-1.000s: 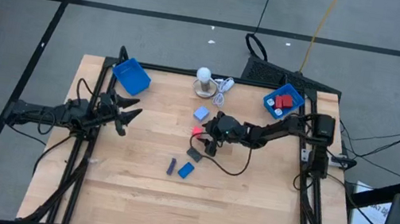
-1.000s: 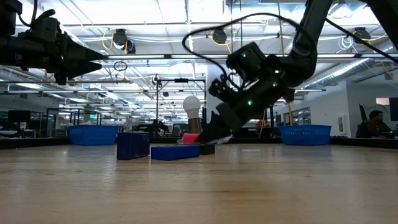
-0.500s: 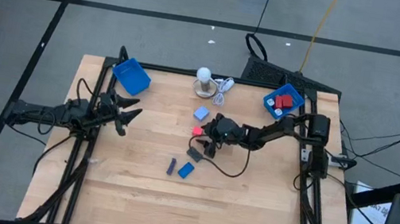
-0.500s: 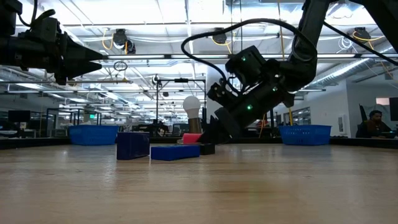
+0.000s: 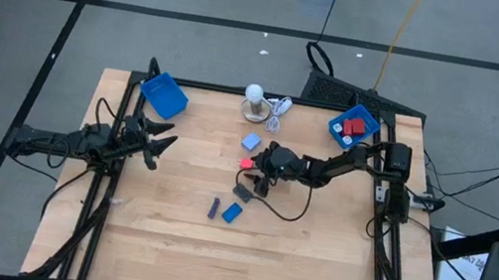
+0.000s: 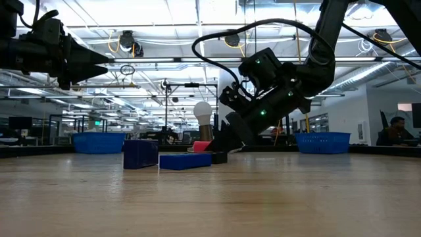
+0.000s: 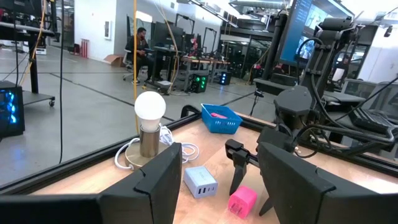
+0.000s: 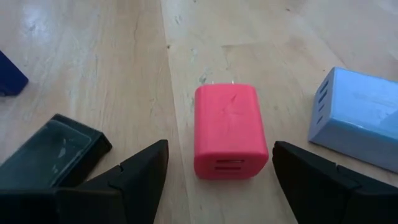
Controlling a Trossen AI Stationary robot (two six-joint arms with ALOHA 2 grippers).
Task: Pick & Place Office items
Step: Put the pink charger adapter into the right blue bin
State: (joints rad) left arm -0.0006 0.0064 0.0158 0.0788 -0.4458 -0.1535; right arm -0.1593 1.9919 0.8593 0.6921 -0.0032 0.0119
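Pink-red, the small charger block (image 8: 231,130) lies flat on the wooden table (image 5: 311,260) near its middle, framed by the right gripper (image 8: 217,171), whose two fingers are spread wide with the block in the gap and touching neither finger. In the high view that gripper (image 5: 259,175) sits low over the block (image 5: 247,164), the right arm reaching in from the table's right edge.

Close around it lie other pieces. A light blue block (image 8: 360,127) sits just beside the red one on the far side, seen in the high view (image 5: 250,142) between it and the white bulb on its round base (image 5: 253,102). A dark grey block (image 8: 46,152) lies just beside one of the right fingers, near enough to crowd it. Nearer the table's front, a blue block (image 5: 232,213) and a darker purple piece (image 5: 214,209) lie side by side, well apart from the gripper.

A blue tray at the right rear corner (image 5: 337,126) holds a red piece (image 5: 355,126). Another blue tray (image 5: 164,94) stands at the left rear.

The left gripper (image 5: 161,142) waits at the table's left edge, fingers spread, holding nothing.
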